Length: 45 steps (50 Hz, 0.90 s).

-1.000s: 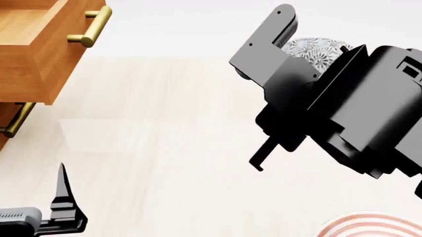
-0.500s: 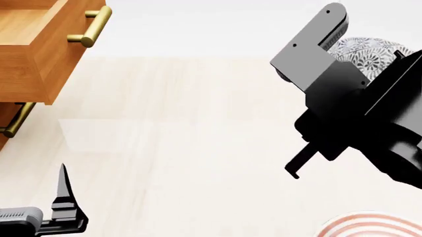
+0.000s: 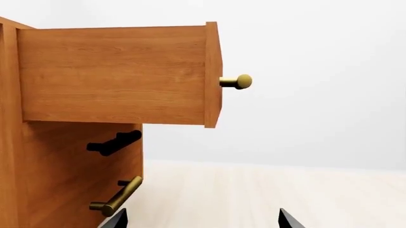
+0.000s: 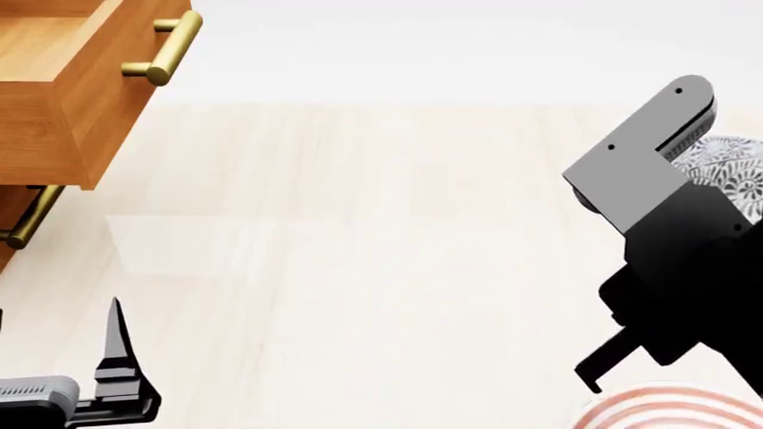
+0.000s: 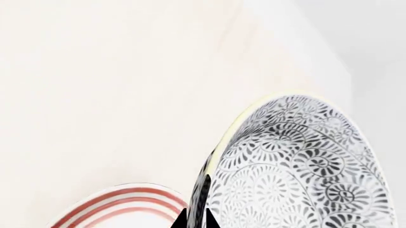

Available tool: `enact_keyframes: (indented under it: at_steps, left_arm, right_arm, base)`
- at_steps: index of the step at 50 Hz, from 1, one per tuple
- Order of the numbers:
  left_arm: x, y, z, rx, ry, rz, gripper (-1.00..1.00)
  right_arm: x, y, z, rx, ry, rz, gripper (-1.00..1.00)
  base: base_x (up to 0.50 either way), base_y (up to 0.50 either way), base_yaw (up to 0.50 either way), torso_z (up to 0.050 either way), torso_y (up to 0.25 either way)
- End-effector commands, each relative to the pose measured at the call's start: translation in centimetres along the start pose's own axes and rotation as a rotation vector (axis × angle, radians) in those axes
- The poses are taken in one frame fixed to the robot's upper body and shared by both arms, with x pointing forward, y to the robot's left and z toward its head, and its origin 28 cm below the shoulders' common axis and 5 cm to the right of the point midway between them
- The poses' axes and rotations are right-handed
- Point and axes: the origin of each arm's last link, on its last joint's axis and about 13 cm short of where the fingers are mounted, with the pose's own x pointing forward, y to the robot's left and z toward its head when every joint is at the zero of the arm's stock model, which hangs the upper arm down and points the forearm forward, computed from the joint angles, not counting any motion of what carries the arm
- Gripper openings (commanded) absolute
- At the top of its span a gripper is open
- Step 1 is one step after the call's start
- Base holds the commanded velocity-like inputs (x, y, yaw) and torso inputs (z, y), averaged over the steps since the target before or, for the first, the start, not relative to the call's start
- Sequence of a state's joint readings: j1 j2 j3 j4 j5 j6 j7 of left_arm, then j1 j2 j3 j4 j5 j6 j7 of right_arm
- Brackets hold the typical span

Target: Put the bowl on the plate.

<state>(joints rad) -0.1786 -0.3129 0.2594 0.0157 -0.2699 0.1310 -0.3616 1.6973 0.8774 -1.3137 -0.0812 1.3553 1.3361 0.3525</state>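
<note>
The bowl (image 5: 298,166), white with a fine grey-blue floral pattern, hangs in the air with its rim pinched between my right gripper's (image 5: 195,222) two black fingertips. In the head view only a patch of the bowl (image 4: 733,170) shows behind the right arm, at the far right. The plate (image 5: 120,204), white with red rings, lies on the table below and to the side of the bowl; its rim (image 4: 667,411) peeks in at the head view's lower right edge. My left gripper (image 4: 113,357) rests low at the near left, its fingertips (image 3: 286,219) wide apart with nothing between them.
A wooden cabinet stands at the left with its top drawer (image 4: 71,80) pulled open and brass handles (image 4: 161,49) sticking out. A lower brass handle (image 3: 117,199) is close to my left gripper. The light wooden tabletop (image 4: 357,232) spreads between the arms.
My right arm has carried the bowl to the right and nearer, toward the plate. The left arm has stayed put.
</note>
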Motion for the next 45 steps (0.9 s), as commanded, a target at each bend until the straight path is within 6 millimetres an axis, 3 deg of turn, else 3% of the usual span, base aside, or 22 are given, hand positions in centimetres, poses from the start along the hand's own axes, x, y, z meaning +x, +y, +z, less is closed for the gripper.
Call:
enact_keyframes:
  at_steps: [1, 45]
  left_arm:
    - [0.1, 0.0, 0.1, 0.001, -0.002, 0.000, 1.00]
    - [0.2, -0.1, -0.2, -0.002, 0.004, -0.006, 1.00]
  right_arm:
    - [-0.3, 0.1, -1.3, -0.001, 0.052, -0.024, -1.00]
    - [-1.5, 3.6, -6.1, 0.050, 0.092, 0.037, -1.00]
  base:
    - [0.00, 0.00, 0.00, 0.000, 0.000]
    - [0.00, 0.00, 0.00, 0.000, 0.000]
